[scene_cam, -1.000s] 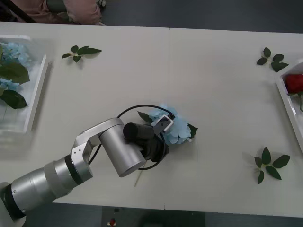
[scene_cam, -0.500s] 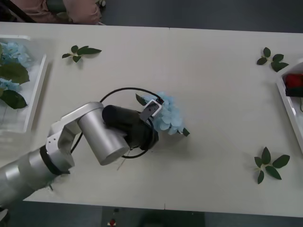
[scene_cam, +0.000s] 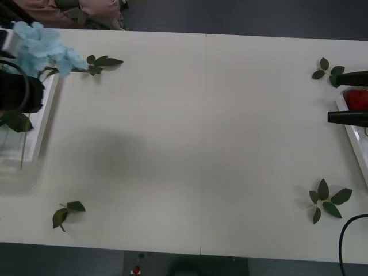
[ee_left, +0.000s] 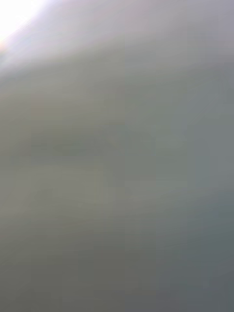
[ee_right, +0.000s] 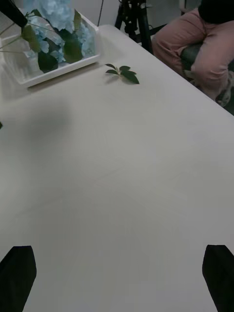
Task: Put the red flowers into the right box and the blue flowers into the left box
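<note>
left gripper (scene_cam: 11, 43) holding blue flower (scene_cam: 43, 47) above left box (scene_cam: 45, 109)

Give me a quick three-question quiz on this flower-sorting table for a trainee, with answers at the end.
1. How many loose green leaf sprigs lie on the white table?
2. True or false: the right gripper, by the red artificial rose, is shut.
3. The raised pale-blue fluffy flower cluster is over: A the left white plastic tray, at its rim; B the table's middle; C the right tray.
Key: 1 four; 2 false, it is open; 3 A.
</note>
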Controlling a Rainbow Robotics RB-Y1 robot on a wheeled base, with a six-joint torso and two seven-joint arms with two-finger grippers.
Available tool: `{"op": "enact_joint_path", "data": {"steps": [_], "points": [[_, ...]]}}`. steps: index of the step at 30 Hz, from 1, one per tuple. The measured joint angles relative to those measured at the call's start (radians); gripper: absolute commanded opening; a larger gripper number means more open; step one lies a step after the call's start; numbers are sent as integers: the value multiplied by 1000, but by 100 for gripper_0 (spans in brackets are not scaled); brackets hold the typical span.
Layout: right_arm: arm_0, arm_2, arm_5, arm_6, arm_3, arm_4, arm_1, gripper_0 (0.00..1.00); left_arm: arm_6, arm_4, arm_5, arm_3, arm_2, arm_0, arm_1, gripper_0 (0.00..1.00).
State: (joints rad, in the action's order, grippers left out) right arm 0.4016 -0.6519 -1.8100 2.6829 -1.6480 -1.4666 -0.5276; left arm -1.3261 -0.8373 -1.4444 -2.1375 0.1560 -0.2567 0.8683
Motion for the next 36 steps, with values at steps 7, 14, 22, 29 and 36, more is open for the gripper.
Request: {"op": "enact_joint_path", "data": {"steps": [7,14,22,29,36], "points": [[16,16,-85,1,137,-66,1,100,-159,7,-18,74,245,150,0,0],[104,37,-113,1,252,-54,-1,100,-237,32,67,288,364,193,0,0],[141,163,-107,1,252,-50,-43,100,-407,72,333,562,445,192,0,0],[150,146,-106,1,252,-19,-45,100,-505,138,415,735,439,108,-1,0],[150,141,-106,1,252,-19,-45,100,-505,258,491,873,354,-63,-1,0]]}}
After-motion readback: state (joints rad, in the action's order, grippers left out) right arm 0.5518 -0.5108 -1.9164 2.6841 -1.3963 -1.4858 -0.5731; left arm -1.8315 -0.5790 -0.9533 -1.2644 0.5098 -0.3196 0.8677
